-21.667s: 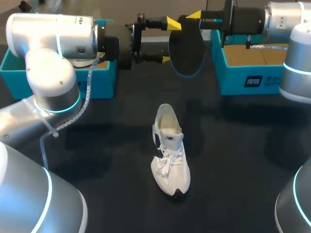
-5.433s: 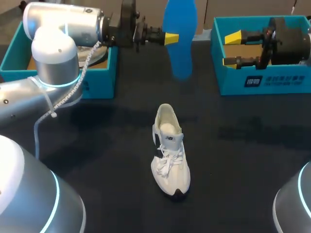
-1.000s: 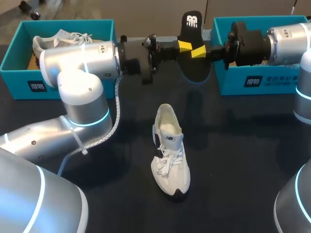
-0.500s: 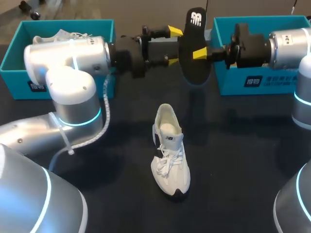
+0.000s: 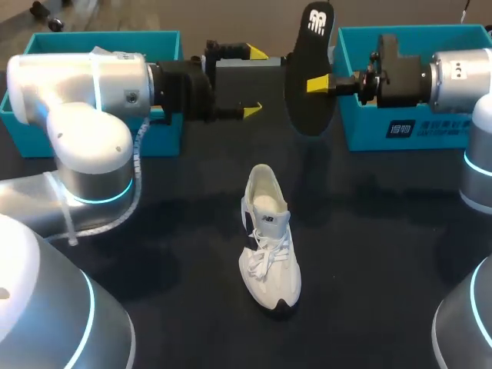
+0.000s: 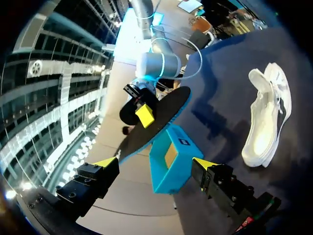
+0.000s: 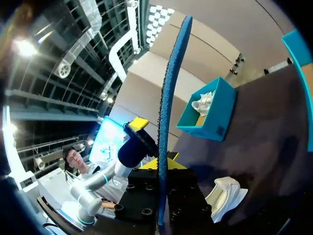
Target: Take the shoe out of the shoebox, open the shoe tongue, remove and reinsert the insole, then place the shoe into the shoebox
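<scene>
Head view: right gripper (image 5: 315,83) pinches the insole (image 5: 304,104) upright between its fingers. Left gripper (image 5: 254,82) has its fingers spread, empty, just beside the insole. The shoe (image 5: 267,238) lies below both. Recommended: grip firmly and lower the insole toe-first into the shoe opening.

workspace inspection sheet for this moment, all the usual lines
surface: black table, white shoe lying upright in the middle, laces loose
job's things: black insole held on edge in the air above the table's far side; left shoebox holds a second shoe; right shoebox is partly hidden by the right arm
clutter: nothing seen
grippers: left pincer open, empty, beside the insole without touching it; right pincer shut on the insole
cables: grey cable running along the left arm, clear of the shoe
surroundings: nothing seen reaching over the table
</scene>
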Controlling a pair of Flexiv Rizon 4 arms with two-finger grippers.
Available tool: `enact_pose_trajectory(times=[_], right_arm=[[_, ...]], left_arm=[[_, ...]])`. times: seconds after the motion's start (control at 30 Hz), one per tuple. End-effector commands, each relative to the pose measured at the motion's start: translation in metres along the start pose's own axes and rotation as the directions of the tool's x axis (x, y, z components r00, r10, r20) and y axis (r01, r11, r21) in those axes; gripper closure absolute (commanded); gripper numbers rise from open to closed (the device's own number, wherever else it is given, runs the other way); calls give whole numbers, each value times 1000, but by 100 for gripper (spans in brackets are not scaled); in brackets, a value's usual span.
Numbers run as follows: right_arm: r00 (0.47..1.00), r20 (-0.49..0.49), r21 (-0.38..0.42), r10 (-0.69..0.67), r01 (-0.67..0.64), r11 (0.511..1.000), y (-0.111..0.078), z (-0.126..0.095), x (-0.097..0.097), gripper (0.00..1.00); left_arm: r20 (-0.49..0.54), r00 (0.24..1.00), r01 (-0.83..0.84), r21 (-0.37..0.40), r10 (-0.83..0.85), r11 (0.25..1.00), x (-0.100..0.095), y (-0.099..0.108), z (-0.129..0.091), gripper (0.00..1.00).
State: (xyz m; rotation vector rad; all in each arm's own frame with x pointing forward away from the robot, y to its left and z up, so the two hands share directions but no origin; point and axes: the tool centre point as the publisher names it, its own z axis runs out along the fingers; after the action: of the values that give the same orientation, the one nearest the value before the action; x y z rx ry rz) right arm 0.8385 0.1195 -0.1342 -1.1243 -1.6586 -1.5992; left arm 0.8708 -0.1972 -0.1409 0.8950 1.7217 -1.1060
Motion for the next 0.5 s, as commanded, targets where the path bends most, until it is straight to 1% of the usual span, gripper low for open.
enact_pose_trajectory(times=[0.03, 0.1, 0.5], right_arm=[[998, 1, -27, -69, 69, 997, 3, 5, 5, 100], [996, 15, -34, -89, 89, 995, 5, 6, 6, 100], [996, 15, -34, -89, 89, 995, 5, 6, 6, 100]], left_arm=[[-105, 993, 48, -38, -52, 998, 5, -6, -8, 0], [-105, 993, 48, -38, -52, 998, 5, -6, -8, 0], [-105, 993, 48, -38, -52, 998, 5, -6, -8, 0]])
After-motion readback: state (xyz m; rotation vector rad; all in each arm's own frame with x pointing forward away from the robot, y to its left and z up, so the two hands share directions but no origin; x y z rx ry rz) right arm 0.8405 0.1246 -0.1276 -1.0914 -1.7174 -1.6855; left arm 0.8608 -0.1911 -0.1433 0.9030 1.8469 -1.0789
